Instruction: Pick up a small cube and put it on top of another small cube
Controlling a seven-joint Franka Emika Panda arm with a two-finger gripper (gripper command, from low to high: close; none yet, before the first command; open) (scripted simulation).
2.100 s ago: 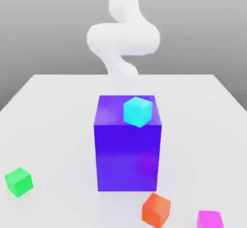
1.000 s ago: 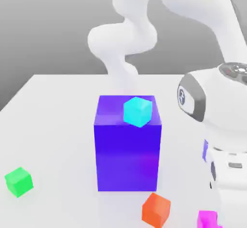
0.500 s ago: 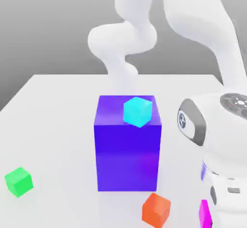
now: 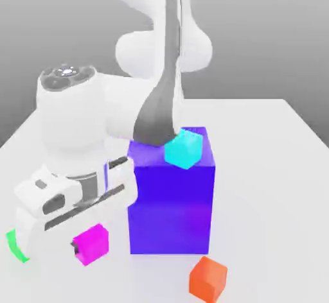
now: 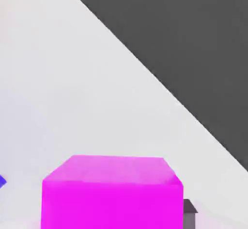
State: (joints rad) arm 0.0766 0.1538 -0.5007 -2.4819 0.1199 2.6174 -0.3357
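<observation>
Gripper (image 4: 82, 251) is clamping the pink cube (image 4: 91, 244), carrying it clear of the table (image 4: 270, 167); green cube (image 4: 14, 244) sitting just behind the hand.

A bare simulated test scene, not a lived-in room. A plain white desk (image 4: 257, 141) stands against an empty grey backdrop. On it sit flat-coloured blocks, like the big blue-violet block (image 4: 171, 199).

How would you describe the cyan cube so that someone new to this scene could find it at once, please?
Start at the big blue-violet block in the middle of the white table. The cyan cube sits on its top face, towards the front edge. It is the only cyan thing and the only small cube raised up on the block.
</observation>
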